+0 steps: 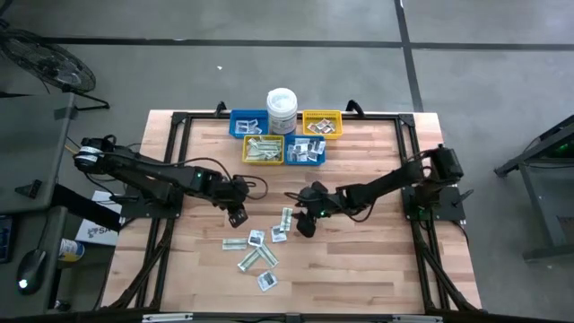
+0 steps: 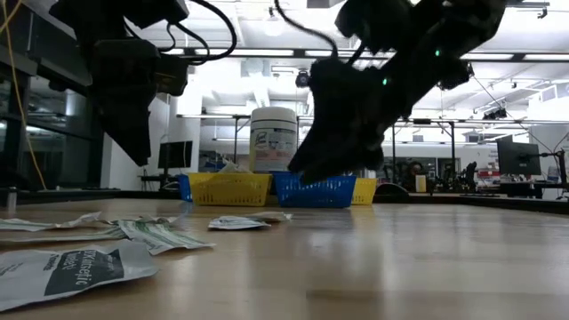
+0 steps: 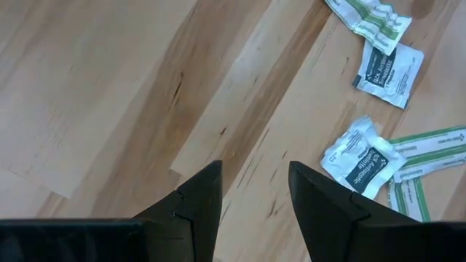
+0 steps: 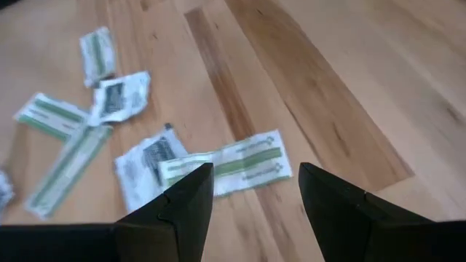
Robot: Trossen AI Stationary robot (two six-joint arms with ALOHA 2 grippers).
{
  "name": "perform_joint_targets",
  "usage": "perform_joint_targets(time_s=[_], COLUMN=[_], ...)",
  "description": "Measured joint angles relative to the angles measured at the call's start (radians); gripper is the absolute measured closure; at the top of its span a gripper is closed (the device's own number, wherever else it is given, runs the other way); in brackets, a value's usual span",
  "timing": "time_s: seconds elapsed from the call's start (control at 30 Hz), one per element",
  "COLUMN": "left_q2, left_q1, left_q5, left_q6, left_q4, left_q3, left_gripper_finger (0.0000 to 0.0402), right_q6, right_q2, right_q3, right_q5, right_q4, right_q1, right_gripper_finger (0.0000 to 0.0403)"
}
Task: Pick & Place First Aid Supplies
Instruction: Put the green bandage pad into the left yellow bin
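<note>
Both grippers hang empty with jaws apart: the left gripper waits over bare wood just left of the loose first aid supplies, leaving room. The right gripper hovers low over a green-and-white strip overlapping a white packet, likely lining up a pick. Behind them, the bins already hold sorted packets.

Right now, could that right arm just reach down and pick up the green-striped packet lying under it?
Probably yes. The right gripper hangs just above the green-striped packet with its fingers open and empty. Nothing stands between them, though the packet overlaps a white square packet, so both might come up together.
</note>
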Motion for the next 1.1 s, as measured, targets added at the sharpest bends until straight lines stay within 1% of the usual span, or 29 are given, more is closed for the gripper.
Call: perform_joint_targets(time_s=[0.07,0.17,0.27,0.47,0.6,0.87,0.93,1.1], left_q2=[0.000,0.000,0.000,0.000,0.000,0.000,0.000,0.001], left_q1=[0.000,0.000,0.000,0.000,0.000,0.000,0.000,0.000], left_q5=[0.000,0.000,0.000,0.000,0.000,0.000,0.000,0.000], left_q6=[0.000,0.000,0.000,-0.001,-0.005,-0.005,-0.005,-0.005], left_q4=[0.001,0.001,0.001,0.001,0.002,0.002,0.002,0.000], left_q3=[0.000,0.000,0.000,0.000,0.000,0.001,0.001,0.002], left_gripper_finger=[0.0243,0.0243,0.0243,0.0243,0.0243,0.0243,0.0243,0.0243], right_q6=[-0.013,-0.078,-0.140,-0.213,-0.263,-0.315,-0.316,-0.307], right_q2=[0.024,0.053,0.081,0.109,0.110,0.122,0.137,0.168], right_q3=[0.000,0.000,0.000,0.000,0.000,0.000,-0.001,-0.001], right_q5=[0.000,-0.004,0.017,0.063,0.062,0.059,0.059,0.063], right_q4=[0.034,0.087,0.094,0.114,0.130,0.155,0.186,0.194], right_q1=[-0.001,-0.001,0.001,-0.001,0.000,0.000,0.000,0.001], right_gripper_finger=[0.0206,0.0206,0.0206,0.0206,0.0206,0.0206,0.0206,0.0206])
